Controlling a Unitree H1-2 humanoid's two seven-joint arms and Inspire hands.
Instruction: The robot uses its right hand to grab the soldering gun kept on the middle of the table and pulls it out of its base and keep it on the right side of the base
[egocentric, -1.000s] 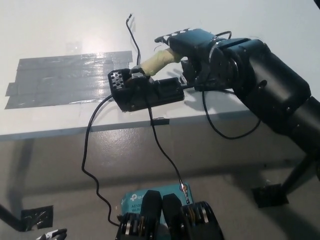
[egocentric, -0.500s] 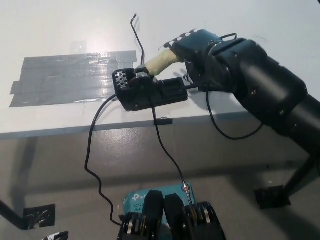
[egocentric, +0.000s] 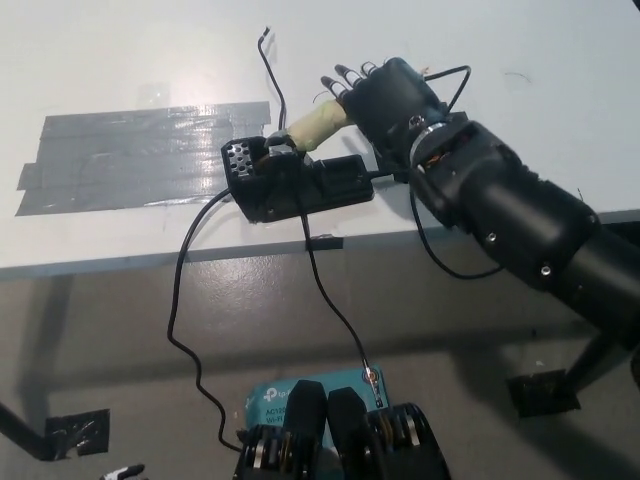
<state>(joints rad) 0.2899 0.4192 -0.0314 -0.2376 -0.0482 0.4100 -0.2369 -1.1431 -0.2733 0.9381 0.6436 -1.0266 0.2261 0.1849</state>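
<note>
Soldering gun in its base, my right hand on the handle.

On the counter (egocentric: 120, 60), right of the grey tape (egocentric: 140, 155), the base (egocentric: 300, 185) holds the soldering gun (egocentric: 312, 124); my right hand (egocentric: 385, 95) covers the handle's far end, fingers spread, grip unclear.
</note>
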